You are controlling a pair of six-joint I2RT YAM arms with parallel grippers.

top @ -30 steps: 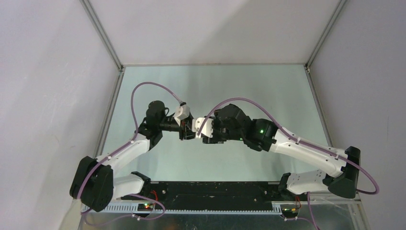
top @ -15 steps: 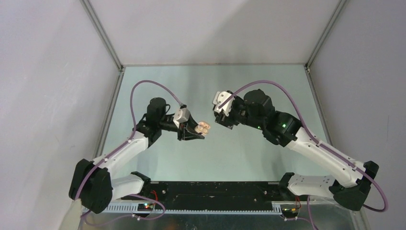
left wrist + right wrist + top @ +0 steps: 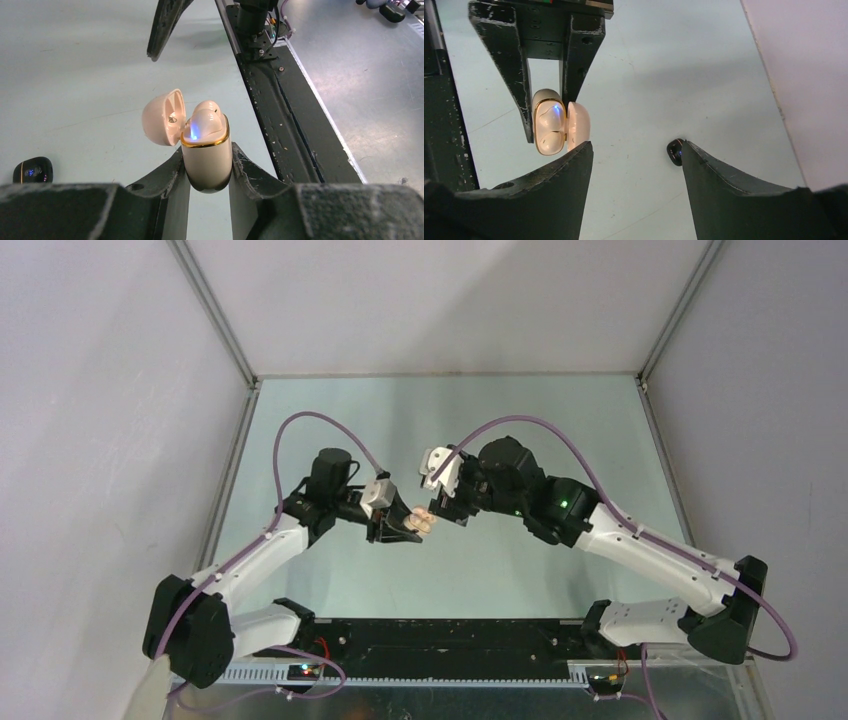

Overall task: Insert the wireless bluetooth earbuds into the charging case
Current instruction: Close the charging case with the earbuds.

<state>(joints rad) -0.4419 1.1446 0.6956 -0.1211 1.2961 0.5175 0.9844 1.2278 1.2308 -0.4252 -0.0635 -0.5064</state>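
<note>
1. One table lies under the charging case; no writing can be read on it.
2. Two arms meet at the case, the left arm from one side and the right arm from the other. Neither shows a readable label.
3. The left gripper is clamped on the lower body of the charging case, holding it on its side above the table.
4. The right gripper stands just beside the case with its jaws spread wide and nothing between them.
5. There is one case in the left gripper, with its lid swung open to the side, a gold rim and a blue light glowing inside.
6. Cream-white earbuds sit in the case; two lobes show.
7. One closed black case lies on the table, well apart from the held one.
8. One small mark sits inside the lid, too small to read.
</note>
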